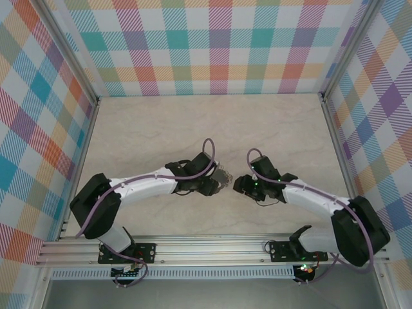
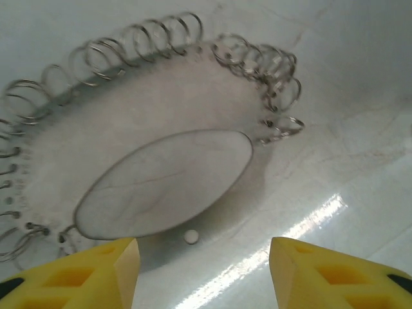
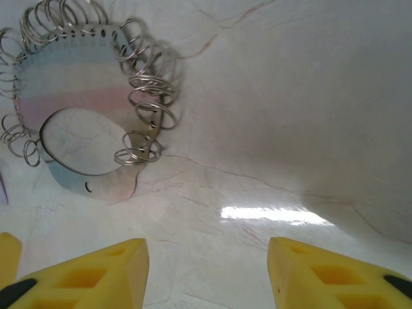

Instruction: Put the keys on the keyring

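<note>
The keyring (image 2: 154,38) is a loop of several small silver rings strung round the rim of a flat shiny metal plate with an oval window. It lies on the table between the two arms (image 1: 223,174). My left gripper (image 2: 203,257) hovers just short of the plate's near edge, its yellow fingers apart with nothing between them. My right gripper (image 3: 207,257) is open too, over bare table, with the keyring (image 3: 145,96) up and to its left. A lilac sliver (image 3: 2,187) at that view's left edge is too cut off to tell whether it is the keys.
The table (image 1: 154,129) is pale marble-patterned, walled on three sides by checked panels (image 1: 212,45). A tiny hole in the plate shows the pale table through it. Both arms meet at the table's middle, left gripper (image 1: 215,185) and right gripper (image 1: 239,185) close together.
</note>
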